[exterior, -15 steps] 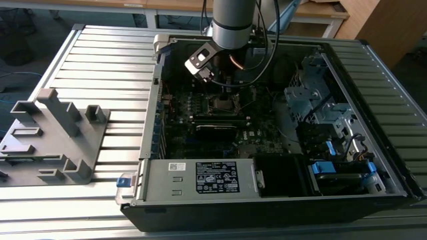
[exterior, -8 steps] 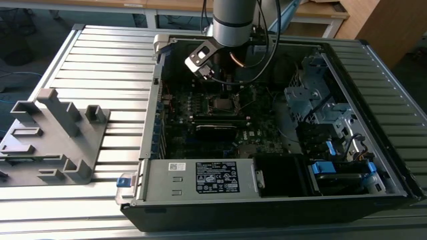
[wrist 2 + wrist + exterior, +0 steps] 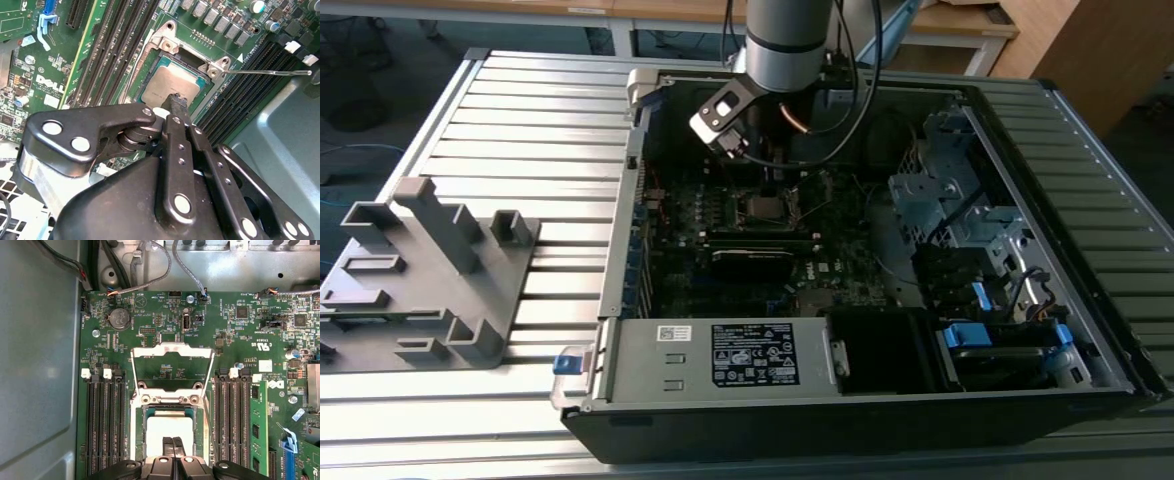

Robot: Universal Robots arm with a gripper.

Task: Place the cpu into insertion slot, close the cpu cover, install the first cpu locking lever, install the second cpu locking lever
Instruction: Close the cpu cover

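The cpu (image 3: 170,427) lies flat in its socket on the green motherboard (image 3: 150,315), its silvery top showing in both wrist views (image 3: 167,85). The cpu cover (image 3: 172,350), a thin metal frame with an open window, stands flipped open beyond the socket. My gripper (image 3: 173,442) hangs right over the cpu's near edge with its two black fingers pressed together and nothing between them (image 3: 175,102). A thin wire locking lever (image 3: 270,72) sticks out sideways from the socket corner. In the exterior view the gripper (image 3: 744,150) is inside the open computer case, above the socket (image 3: 765,208).
Black memory slots (image 3: 102,425) flank the socket on both sides, with a green memory stick (image 3: 257,425) in one. The case holds a power supply box (image 3: 720,355) at the front and a drive cage (image 3: 961,210) at the exterior view's right. A grey fixture (image 3: 427,270) stands at its left.
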